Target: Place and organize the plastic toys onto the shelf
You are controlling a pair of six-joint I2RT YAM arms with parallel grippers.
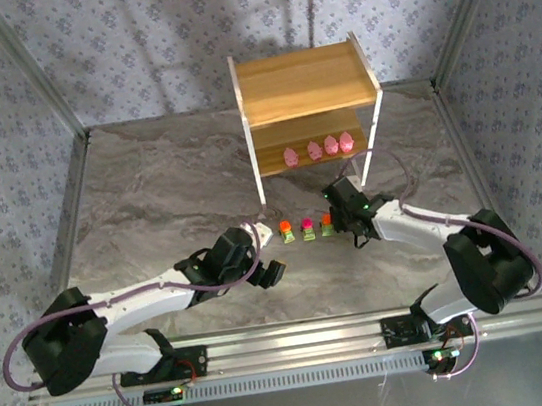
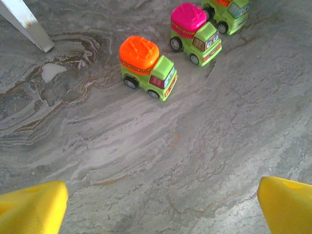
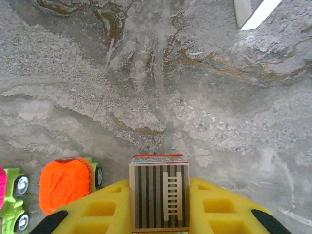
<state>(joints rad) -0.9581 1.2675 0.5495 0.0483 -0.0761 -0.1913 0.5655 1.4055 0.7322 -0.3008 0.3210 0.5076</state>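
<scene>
Just in front of the shelf [image 1: 307, 82], the right gripper [image 1: 349, 204] is clamped on a ladder-striped toy truck [image 3: 159, 195], the shelf's open front sits dead ahead and close, the left gripper [image 1: 272, 270] lies farther off, so up-and-forward looks right.

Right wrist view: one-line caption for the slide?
Right gripper shut on a ladder-topped toy; orange-topped truck sits close by on the marble table.
</scene>
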